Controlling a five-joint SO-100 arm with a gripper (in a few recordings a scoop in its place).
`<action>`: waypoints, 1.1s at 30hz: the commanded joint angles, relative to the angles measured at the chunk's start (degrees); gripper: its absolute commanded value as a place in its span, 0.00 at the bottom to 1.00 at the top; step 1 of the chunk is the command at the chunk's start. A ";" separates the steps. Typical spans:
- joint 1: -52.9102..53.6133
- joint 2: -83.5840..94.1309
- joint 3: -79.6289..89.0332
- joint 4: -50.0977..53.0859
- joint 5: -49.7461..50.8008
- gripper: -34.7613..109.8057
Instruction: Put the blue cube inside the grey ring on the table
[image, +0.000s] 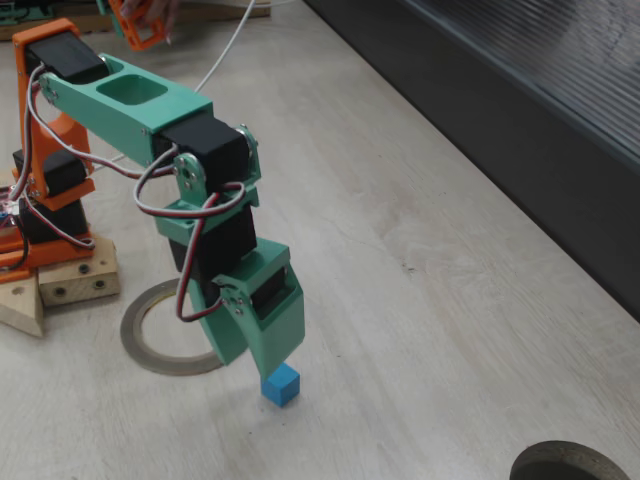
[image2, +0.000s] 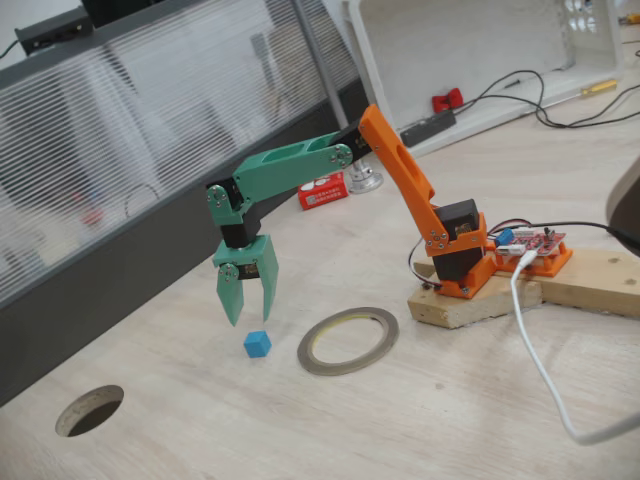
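So the blue cube (image2: 257, 344) was sitting on the table (image2: 420, 420), just outside the grey ring (image2: 348, 340) — close to its outer edge but not touching it. In the other fixed view the ring (image: 150, 345) was partly hidden behind the arm, with the cube (image: 281, 384) off to its right. The gripper (image2: 251, 313) hung just above the cube, a bit to the left of it in that view, fingers spread fairly wide and holding nothing.

My guess on handling: the cube looked like a small, light, rigid block with plain flat faces, so it shouldn't squash, but it might skid on the smooth wood if a fingertip nudged it first. Best bet would've been to drop straight down and pinch two opposite side faces, centred — grabbing across corners would probably twist it out of the jaws.
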 joint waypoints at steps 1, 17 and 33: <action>0.79 0.62 -3.78 0.35 0.62 0.47; 0.79 -11.25 -13.80 1.14 0.70 0.47; 0.79 -11.25 -14.41 0.44 0.70 0.30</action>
